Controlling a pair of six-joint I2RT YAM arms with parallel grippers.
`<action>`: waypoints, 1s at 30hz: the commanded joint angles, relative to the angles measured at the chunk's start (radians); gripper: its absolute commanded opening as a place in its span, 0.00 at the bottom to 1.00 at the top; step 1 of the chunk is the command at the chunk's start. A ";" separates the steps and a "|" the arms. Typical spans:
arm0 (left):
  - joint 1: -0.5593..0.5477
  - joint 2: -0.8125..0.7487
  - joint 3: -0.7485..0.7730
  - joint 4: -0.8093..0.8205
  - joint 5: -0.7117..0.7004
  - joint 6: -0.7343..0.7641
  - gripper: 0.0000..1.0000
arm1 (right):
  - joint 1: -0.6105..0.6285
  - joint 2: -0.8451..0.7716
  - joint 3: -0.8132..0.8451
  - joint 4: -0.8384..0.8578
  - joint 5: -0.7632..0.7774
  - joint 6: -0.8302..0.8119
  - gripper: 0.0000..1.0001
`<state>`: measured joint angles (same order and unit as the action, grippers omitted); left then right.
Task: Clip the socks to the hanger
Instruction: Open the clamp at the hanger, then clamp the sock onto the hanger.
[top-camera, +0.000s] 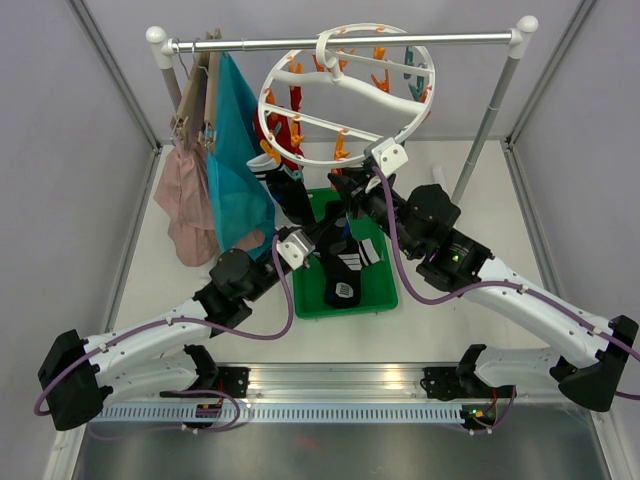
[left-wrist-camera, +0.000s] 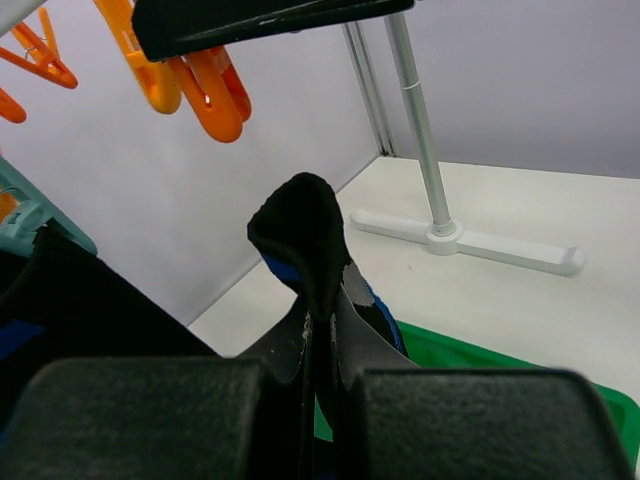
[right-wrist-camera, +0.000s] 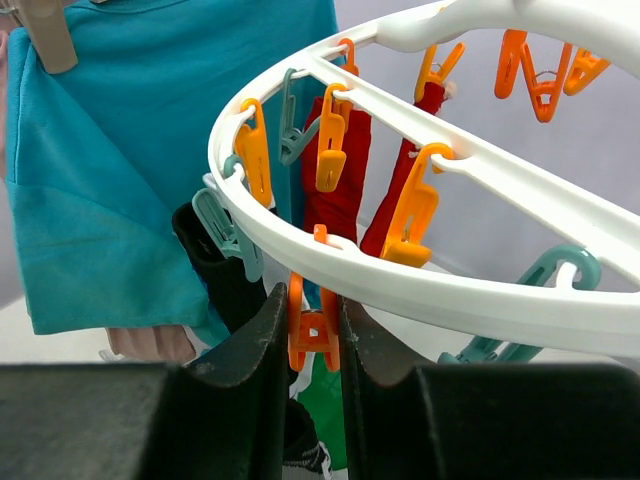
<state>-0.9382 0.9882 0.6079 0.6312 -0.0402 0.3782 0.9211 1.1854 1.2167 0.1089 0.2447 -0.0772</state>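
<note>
The black sock (left-wrist-camera: 305, 240) is light and limp (grip near its end, so a short tip stands up). The left fingers (left-wrist-camera: 150, 415) pinch it shut, just under the hanger (right-wrist-camera: 420, 285). The right fingers (right-wrist-camera: 255, 350) squeeze an orange clip (right-wrist-camera: 313, 335) on its rim, above the green tray (top-camera: 385, 290).

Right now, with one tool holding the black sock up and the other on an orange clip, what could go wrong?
The right tool pinches the orange clip only near its fingertips, so the clip may slip free and snap shut before the sock is in.
The left tool holds the black sock with a bunched end sticking out, so the clip could catch only an edge.
Pushing on the hanger may swing it on its hook.
</note>
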 joint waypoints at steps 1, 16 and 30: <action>-0.004 0.003 0.024 0.074 -0.062 0.024 0.02 | 0.005 0.000 0.053 0.005 0.001 0.014 0.04; -0.004 0.036 0.067 0.114 -0.093 0.045 0.02 | 0.005 0.008 0.058 -0.026 0.001 0.019 0.00; -0.004 0.040 0.107 0.114 -0.087 0.056 0.02 | 0.007 0.026 0.067 -0.041 -0.002 0.022 0.00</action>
<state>-0.9382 1.0229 0.6628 0.6907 -0.1253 0.3958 0.9211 1.2064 1.2453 0.0654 0.2443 -0.0673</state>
